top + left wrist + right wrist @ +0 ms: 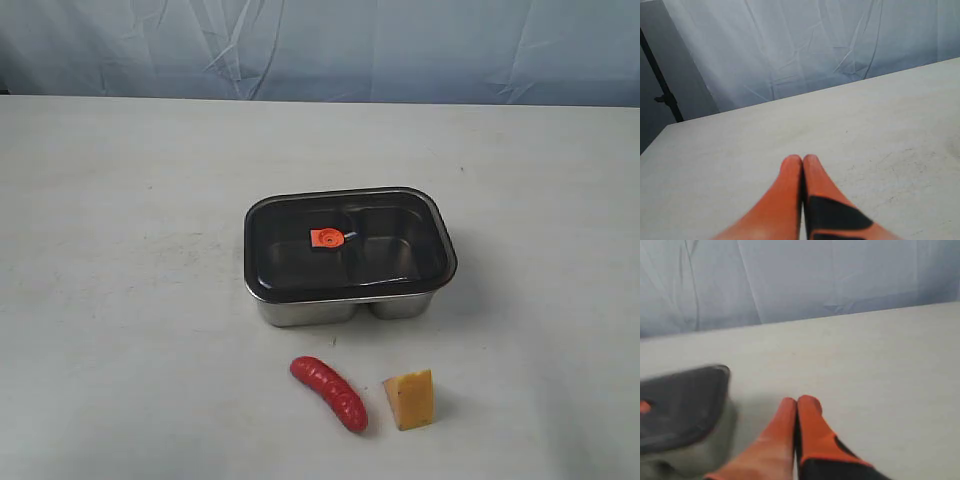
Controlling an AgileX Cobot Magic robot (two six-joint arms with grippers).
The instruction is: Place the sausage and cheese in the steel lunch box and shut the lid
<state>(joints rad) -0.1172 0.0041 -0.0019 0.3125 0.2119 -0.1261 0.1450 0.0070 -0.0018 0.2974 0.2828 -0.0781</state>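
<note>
Sausage (329,393) and cheese (411,399) lie on the table (120,300) just in front of the steel lunch box (310,310), the sausage to the left and the cheese wedge near it on the right, apart from each other and from the box. The lid (290,250) sits on top of the box, its orange valve (326,238) facing up, so neither food can go in yet.

Neither arm shows in the exterior view. The left gripper (802,160) is clenched on nothing over bare table. The right gripper (798,401) is likewise pinched empty, with a corner of the lid (680,405) close beside it.

As I judge it, taking off the lid comes first. The right claw is nearer; it should spread, take the lid by its rim rather than the slick top, lift it straight up so the box does not drag, and set it down well apart from the food.
</note>
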